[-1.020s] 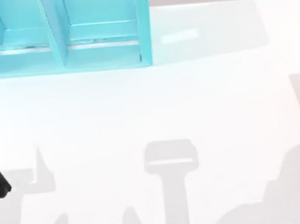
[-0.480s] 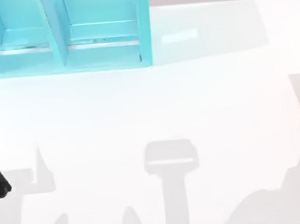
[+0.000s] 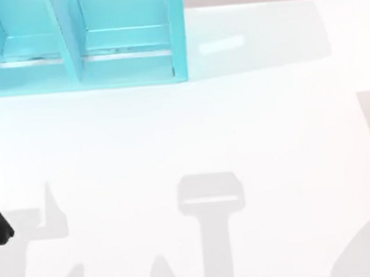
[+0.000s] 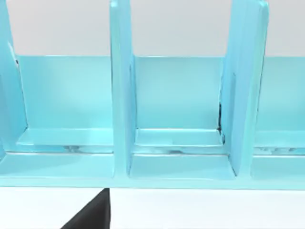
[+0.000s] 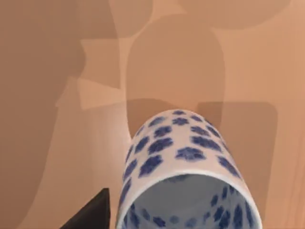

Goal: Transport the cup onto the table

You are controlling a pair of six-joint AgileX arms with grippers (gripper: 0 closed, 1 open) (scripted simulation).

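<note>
In your right wrist view the cup [image 5: 183, 171], a smooth white cylinder dotted with blue blossoms, sits close to the lens above a tan surface. You cannot tell the jaws' state. The glossy turquoise shelf [image 3: 81, 44] stands on the white table [image 3: 235, 128].

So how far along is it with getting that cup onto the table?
Part way, it seems. The blue-patterned cup sits close under the right wrist camera, over a tan surface rather than the white table, so it looks lifted or about to be. The turquoise shelf holds no cup. Setting it down remains.
</note>
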